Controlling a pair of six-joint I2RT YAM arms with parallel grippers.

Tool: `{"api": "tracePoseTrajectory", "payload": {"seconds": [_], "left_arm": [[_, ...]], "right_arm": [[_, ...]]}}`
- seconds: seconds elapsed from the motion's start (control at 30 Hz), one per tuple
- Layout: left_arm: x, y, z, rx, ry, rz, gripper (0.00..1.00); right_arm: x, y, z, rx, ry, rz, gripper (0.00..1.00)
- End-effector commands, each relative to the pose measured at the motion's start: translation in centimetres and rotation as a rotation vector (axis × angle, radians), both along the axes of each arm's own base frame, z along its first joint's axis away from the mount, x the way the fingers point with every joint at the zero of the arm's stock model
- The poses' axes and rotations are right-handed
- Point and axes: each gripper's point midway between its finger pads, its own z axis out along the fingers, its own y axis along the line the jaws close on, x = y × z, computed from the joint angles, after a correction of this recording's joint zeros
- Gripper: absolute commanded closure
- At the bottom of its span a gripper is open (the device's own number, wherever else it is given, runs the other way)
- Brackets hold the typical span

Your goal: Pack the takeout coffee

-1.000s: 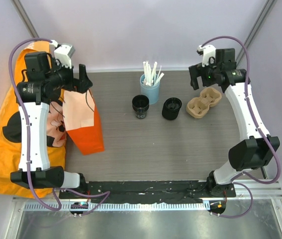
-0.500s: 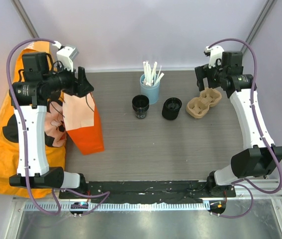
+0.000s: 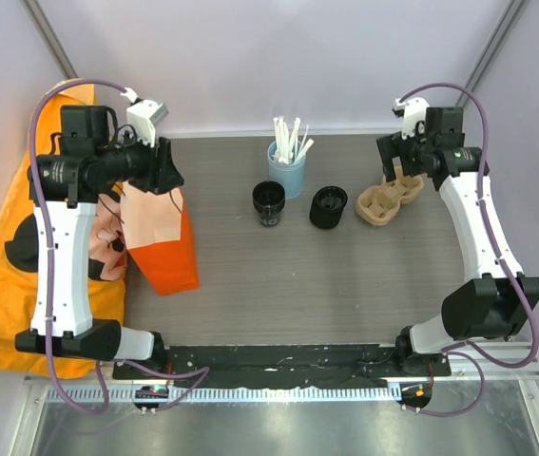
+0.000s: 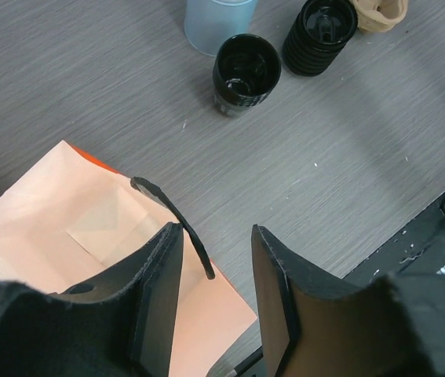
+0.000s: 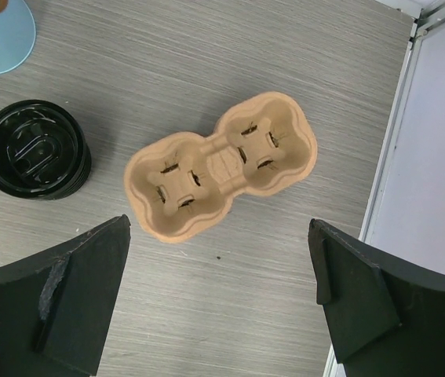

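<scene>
Diagonally, cup carrier (image 5: 220,166), cavities upward.

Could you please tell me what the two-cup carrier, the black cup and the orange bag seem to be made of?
Cup carrier: moulded paper pulp, judging by its matte tan, fibrous surface.
Black cup: probably plastic, with a glossy inside and a ribbed wall.
Orange bag: likely paper, given its sharp creases and folded base.
</scene>
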Motion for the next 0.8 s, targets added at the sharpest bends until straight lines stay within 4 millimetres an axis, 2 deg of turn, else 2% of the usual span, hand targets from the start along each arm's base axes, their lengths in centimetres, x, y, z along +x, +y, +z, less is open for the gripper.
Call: {"api": "tracePoseTrajectory", "payload": {"seconds": [0.0,0.03,0.07,0.17,0.3,0.33,0.47,0.67,0.77], "left_arm": [[0.4,0.7,-0.2,0.043,-0.013,0.039,0.56],[0.6,1.0,-0.3,0.056,-0.021,0.055,0.56],[0.7,1.1,-0.3,0.059,-0.024,0.063,0.57],[1.0,1.7,-0.8,0.086,-0.02,0.094,0.62],[1.0,1.8,-1.0,0.098,-0.024,0.099,0.78],[0.9,1.8,-1.0,0.097,-0.024,0.096,0.85],[0.9,1.2,-0.4,0.077,-0.041,0.076,0.99],[0.2,-1.0,1.8,0.014,-0.106,-0.041,1.0],[-0.3,-2.4,1.9,-0.013,-0.09,-0.106,1.0]], "right_arm": [[0.6,-0.4,0.9,-0.02,-0.055,-0.002,0.0],[0.7,-0.3,0.9,-0.02,-0.058,0.0,0.0],[0.7,-1.4,0.9,-0.021,-0.059,-0.024,0.0],[0.6,-1.4,0.7,-0.022,-0.058,-0.028,0.0],[0.5,-1.5,0.3,-0.022,-0.053,-0.029,0.0],[0.5,-1.5,0.4,-0.02,-0.056,-0.03,0.0],[0.5,-1.5,0.5,-0.018,-0.061,-0.032,0.0],[0.4,-1.4,0.6,-0.016,-0.067,-0.032,0.0],[0.4,-1.3,0.8,-0.007,-0.072,-0.033,0.0]]}}
